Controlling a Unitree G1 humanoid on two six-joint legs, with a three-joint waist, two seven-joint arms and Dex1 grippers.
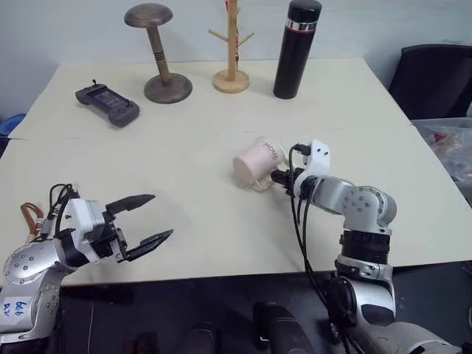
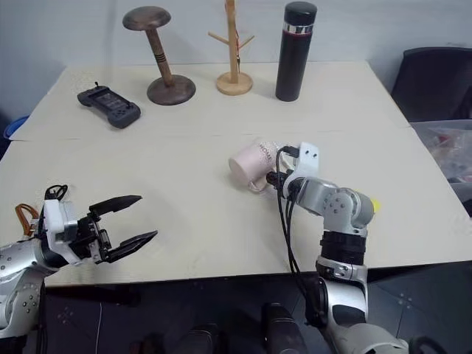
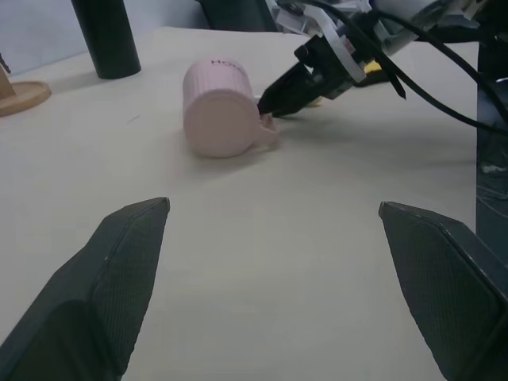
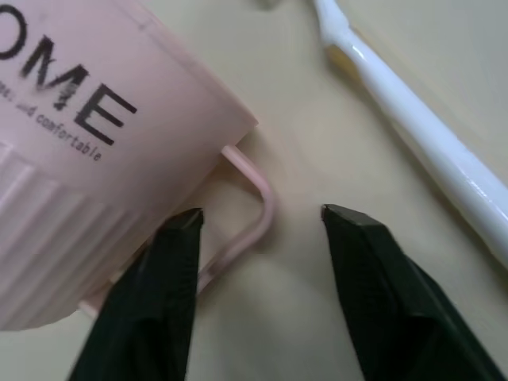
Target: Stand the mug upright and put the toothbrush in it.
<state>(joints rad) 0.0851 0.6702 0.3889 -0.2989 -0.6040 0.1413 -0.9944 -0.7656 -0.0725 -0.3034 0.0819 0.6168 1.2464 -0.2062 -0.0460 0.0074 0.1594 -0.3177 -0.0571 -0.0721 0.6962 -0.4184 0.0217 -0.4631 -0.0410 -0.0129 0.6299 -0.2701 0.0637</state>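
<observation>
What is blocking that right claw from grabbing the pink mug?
Nothing visible. The right gripper is already at the mug, which lies on its side, with one finger at the handle. The toothbrush lies beside them, out of the way.

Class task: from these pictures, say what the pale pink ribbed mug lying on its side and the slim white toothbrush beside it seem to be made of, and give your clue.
Pale pink ribbed mug: probably matt ceramic or plastic; its surface is even and dull, with printed lettering. Slim white toothbrush: likely glossy plastic; bright highlights run along its handle.
</observation>
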